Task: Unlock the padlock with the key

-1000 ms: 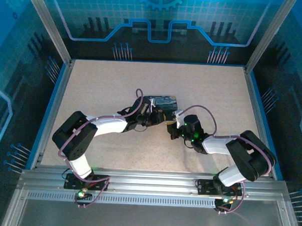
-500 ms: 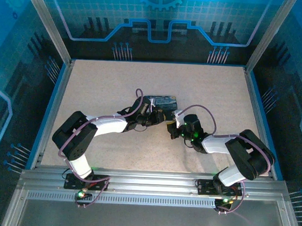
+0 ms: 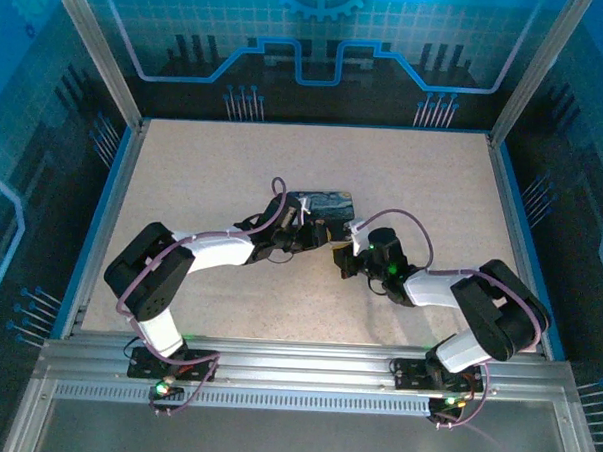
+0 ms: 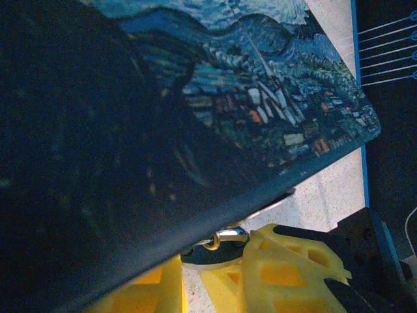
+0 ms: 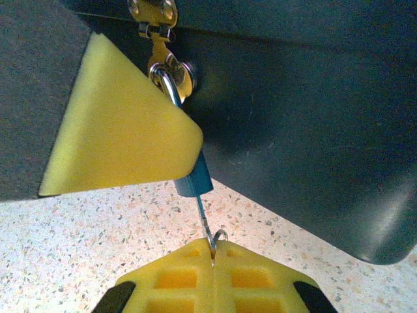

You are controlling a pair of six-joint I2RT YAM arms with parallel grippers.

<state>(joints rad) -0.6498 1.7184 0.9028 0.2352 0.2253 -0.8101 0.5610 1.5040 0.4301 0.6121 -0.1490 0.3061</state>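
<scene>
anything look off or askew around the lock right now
Nothing damaged or spilled. The padlock hangs tilted from the hasp of the tin, with the key in its lower end pinched by the right gripper; that looks deliberate.

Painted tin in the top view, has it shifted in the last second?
No. The tin sits just as far from the table back edge as before.
</scene>
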